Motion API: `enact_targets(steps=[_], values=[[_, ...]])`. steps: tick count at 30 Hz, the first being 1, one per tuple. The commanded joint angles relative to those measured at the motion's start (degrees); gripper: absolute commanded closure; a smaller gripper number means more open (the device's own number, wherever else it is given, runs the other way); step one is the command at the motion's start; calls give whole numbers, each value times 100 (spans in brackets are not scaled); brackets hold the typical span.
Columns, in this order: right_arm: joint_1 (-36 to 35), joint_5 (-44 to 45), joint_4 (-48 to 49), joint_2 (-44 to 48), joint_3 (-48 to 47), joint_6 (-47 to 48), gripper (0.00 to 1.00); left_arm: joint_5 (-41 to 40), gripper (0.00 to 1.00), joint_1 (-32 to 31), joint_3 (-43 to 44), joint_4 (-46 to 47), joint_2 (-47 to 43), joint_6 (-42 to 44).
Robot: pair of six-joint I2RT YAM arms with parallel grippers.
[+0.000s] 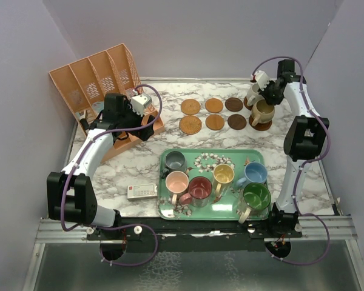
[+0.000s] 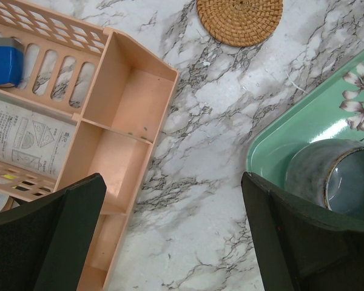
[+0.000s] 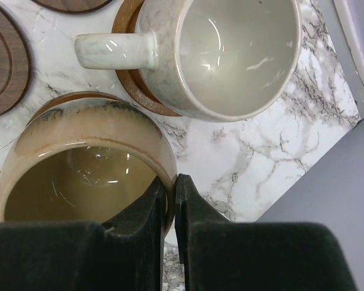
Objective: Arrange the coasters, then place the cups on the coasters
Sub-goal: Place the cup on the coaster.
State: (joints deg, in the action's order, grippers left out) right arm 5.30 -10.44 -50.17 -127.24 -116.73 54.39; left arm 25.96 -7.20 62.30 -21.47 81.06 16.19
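Six bare coasters (image 1: 214, 105) lie in two rows at the back of the marble table. At the back right a cream cup (image 3: 230, 54) stands on a brown coaster (image 3: 127, 79). My right gripper (image 3: 171, 188) is shut on the rim of the tan-brown cup (image 3: 79, 163), one finger inside and one outside. That cup (image 1: 262, 112) is over another brown coaster (image 3: 67, 97); I cannot tell whether it rests on it. Grey (image 1: 174, 160), pink (image 1: 177, 180), dark red (image 1: 200, 188), yellow (image 1: 222, 174), blue (image 1: 255, 173) and green (image 1: 255, 196) cups stand on the tray. My left gripper (image 2: 173, 230) is open over bare marble, beside the grey cup (image 2: 340, 182).
The green floral tray (image 1: 230, 209) sits at the front centre. An orange slotted organizer (image 1: 100, 79) fills the back left, close to my left arm. A small white box (image 1: 141, 191) lies left of the tray. Purple-grey walls close in both sides and the back.
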Motion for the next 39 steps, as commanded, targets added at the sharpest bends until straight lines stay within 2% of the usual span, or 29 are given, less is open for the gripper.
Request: enact_targets(steps=[1, 39], values=[[74, -290, -197, -31, -377, 330, 99, 119, 1, 26, -34, 105, -70, 14], [182, -374, -205, 9, 89, 238, 99, 142, 1, 26, -60, 106, -127, 0]])
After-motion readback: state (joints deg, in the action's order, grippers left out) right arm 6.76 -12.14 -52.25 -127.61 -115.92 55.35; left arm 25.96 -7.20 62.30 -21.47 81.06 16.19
